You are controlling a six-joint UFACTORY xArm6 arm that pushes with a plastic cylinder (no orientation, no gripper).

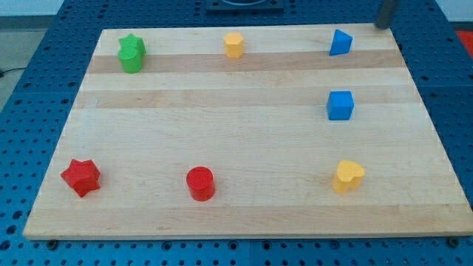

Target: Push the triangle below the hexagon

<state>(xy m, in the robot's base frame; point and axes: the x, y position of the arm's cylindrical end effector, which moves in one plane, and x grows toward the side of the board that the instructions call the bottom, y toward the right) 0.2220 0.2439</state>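
Note:
The blue triangle (pixel 340 42) stands near the board's top right. The yellow hexagon (pixel 233 44) stands at the top middle, well to the triangle's left. The rod shows at the view's top right corner, and my tip (pixel 381 26) is moving just inside the board's top right corner, up and to the right of the blue triangle, apart from it.
A blue cube (pixel 340 105) sits below the triangle. A green star (pixel 131 53) is at the top left. A red star (pixel 80 177), a red cylinder (pixel 200 183) and a yellow heart (pixel 347 176) line the bottom. The wooden board (pixel 222 125) lies on a blue pegboard.

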